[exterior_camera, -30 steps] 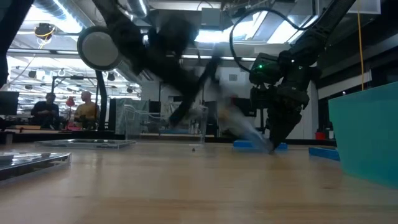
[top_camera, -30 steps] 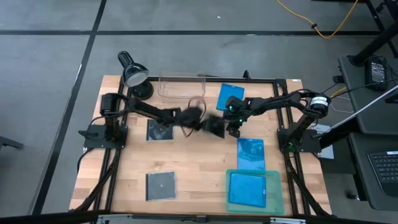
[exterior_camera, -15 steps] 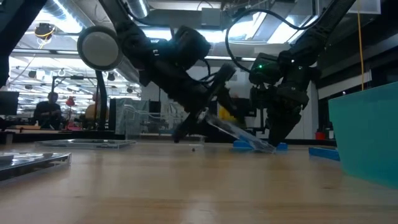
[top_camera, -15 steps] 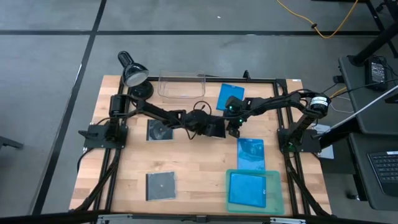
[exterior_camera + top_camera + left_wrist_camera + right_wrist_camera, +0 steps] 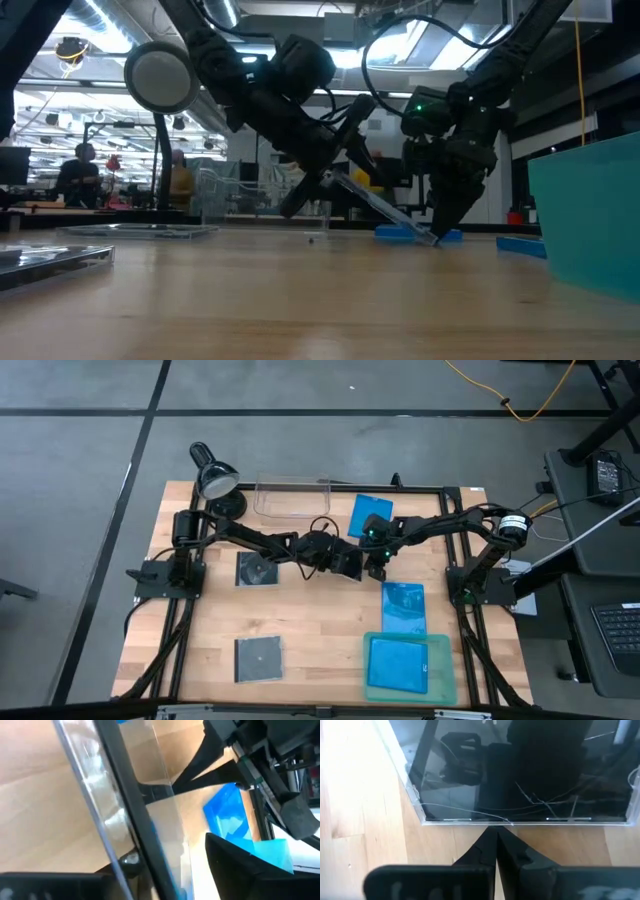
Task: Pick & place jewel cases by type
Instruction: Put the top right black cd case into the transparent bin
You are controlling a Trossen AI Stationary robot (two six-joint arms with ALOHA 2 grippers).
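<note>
Compared with one second before, the left arm has stopped swinging, and the left gripper [image 5: 328, 182] now sits at the raised edge of a clear square plastic jewel case [image 5: 381, 209] near the middle of the wooden table [image 5: 310, 625]. This case stands tilted. Its high edge is between the left fingers, which are still closing onto it. Its low edge is on the table at the right, where the right gripper [image 5: 436, 236] points down. The right fingers are pressed together, and in the right wrist view their tips [image 5: 496, 840] touch that low edge of the case [image 5: 520, 770].

In the high view both grippers meet at the table centre, the left gripper [image 5: 349, 563] just beside the right gripper [image 5: 375, 571].

A second square clear case showing a disc [image 5: 257, 570] lies flat to the left of them, and a third [image 5: 258, 659] lies at the near left. One translucent blue rectangular case [image 5: 371, 515] lies at the far side, right of a clear plastic bin [image 5: 292, 497]. Another blue case [image 5: 404, 607] lies near the right arm's base, and a third blue case [image 5: 398, 663] lies inside the teal-green shallow tray [image 5: 448, 670] at the near right. A black desk lamp [image 5: 212, 477] stands at the far left corner.
</note>
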